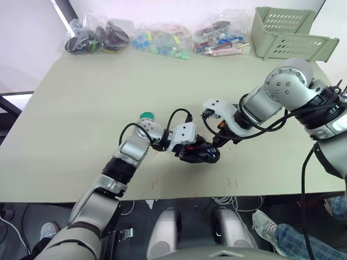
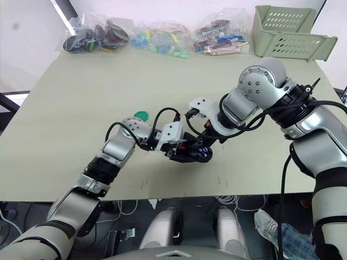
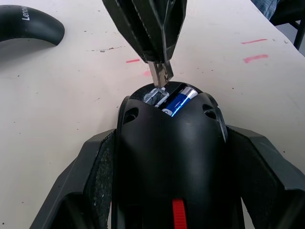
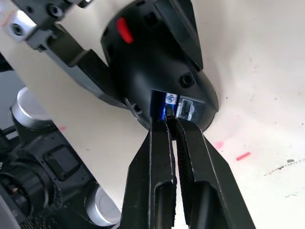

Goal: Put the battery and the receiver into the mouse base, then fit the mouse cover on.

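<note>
Holding one mouse base (image 3: 167, 157) with one battery (image 3: 178, 101) in it

one battery (image 3: 179, 100), one mouse base (image 3: 169, 157) — one mouse cover (image 3: 29, 27)

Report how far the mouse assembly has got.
Done: the battery lies in its slot in the mouse base.
In hand: the left gripper clamps the base, while the right gripper, fingers nearly closed, pushes a small metal piece, apparently the receiver, into the slot beside the battery.
Left: seating it fully and fitting the mouse cover, which lies apart on the table.
</note>
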You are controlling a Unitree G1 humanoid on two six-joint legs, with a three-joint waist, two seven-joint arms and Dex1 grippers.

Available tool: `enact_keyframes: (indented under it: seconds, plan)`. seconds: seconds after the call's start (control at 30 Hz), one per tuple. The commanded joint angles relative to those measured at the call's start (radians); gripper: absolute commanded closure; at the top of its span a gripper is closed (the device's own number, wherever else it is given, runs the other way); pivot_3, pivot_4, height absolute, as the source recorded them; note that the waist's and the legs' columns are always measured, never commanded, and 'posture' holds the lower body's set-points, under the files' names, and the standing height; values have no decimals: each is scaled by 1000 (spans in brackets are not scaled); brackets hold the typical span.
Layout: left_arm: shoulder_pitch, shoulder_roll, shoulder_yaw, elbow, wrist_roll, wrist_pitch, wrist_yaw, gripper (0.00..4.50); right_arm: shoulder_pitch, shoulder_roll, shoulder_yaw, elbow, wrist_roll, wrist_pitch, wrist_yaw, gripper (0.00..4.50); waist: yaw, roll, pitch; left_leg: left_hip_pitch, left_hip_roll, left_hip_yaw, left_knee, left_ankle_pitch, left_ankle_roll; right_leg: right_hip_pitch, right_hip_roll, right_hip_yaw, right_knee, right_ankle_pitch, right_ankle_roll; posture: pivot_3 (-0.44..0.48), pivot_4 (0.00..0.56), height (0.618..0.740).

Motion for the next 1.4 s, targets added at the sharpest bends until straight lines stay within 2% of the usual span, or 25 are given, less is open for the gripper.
enact_keyframes:
  seconds: [0.03,0.83,1.4]
  plan:
    - [12,-2,-13,-32,11,6,1,1571,5,6,-20,2,-20,5,5,4500,0,0,0,0,0,0,0,0,0,0,0,0,0,0,0,0,150,740]
    - [22,-3,-11,-51,8,20,11,1571,55,52,-48,49,-144,5,47,4500,0,0,0,0,0,0,0,0,0,0,0,0,0,0,0,0,150,740]
    - [22,-13,-13,-45,11,18,25,1571,50,46,42,-60,-212,5,48,4500,0,0,-1,3,0,-1,1,0,0,3,0,0,0,0,0,0,150,740]
